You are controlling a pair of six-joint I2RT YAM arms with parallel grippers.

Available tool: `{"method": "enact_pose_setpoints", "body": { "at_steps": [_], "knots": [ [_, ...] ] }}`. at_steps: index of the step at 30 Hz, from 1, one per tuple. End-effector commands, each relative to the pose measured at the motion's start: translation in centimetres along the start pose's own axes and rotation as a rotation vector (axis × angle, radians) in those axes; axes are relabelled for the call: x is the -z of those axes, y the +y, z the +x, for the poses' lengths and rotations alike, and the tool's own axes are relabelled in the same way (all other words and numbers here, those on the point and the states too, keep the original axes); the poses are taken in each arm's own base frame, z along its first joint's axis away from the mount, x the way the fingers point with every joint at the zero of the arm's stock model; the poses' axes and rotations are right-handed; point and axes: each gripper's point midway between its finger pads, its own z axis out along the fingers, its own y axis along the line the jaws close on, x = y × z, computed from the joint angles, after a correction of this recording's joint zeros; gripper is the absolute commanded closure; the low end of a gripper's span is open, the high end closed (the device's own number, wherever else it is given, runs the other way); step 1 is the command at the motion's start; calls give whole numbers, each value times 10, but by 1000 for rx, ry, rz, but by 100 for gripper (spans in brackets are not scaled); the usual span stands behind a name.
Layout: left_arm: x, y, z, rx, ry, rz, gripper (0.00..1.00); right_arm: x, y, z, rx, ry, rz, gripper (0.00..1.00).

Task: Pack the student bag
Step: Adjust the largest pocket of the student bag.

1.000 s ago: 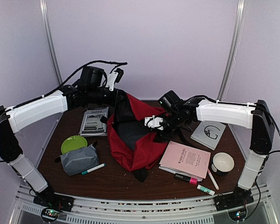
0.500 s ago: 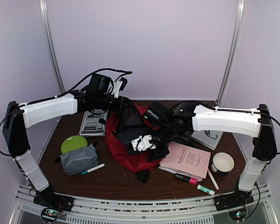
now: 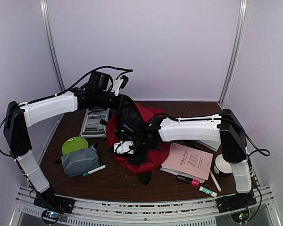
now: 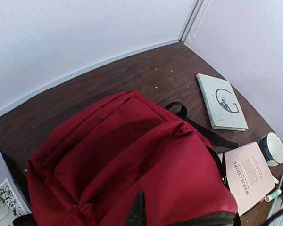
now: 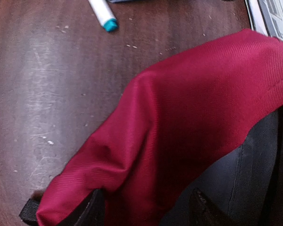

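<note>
Only a dark tip of the left claw (image 4: 137,211) shows, cut by the bottom edge; the grey booklet (image 4: 2,195) runs off the left edge; the teal-capped marker (image 5: 103,14) is cropped at the top; the blurred fingers (image 5: 91,210) of the right claw (image 5: 146,213) perhaps touch the student bag (image 5: 188,117).

Red backpack (image 3: 151,162) is blocking the centre, grey pouch (image 3: 80,161) and marker (image 3: 94,170) its left, pink book (image 3: 187,161) its right; near table (image 3: 115,182) strip is lying open.

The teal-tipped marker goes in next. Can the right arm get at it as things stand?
Probably yes. The right gripper hangs open over the student bag at its near-left edge, and only bare table separates it from the marker.
</note>
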Motion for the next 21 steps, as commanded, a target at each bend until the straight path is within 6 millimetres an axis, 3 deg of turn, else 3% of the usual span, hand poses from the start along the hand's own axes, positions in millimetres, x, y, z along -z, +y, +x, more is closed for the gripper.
{"method": "enact_pose_setpoints", "body": {
  "at_steps": [1, 7, 11, 18, 21],
  "knots": [
    [17, -18, -34, -60, -84, 77, 100, 1, -42, -3, -139, -38, 123, 39],
    [17, -23, -32, -58, -75, 107, 100, -12, -53, -4, -233, -99, 32, 39],
    [17, -26, -31, -59, -72, 127, 100, -21, -30, -10, -222, -155, -205, 38],
    [18, -23, -26, -65, -51, 113, 100, -51, -15, 2, -214, -87, -289, 39],
    [20, -23, -23, -69, -47, 109, 100, -52, -8, 0, -215, -100, -326, 50]
  ]
}}
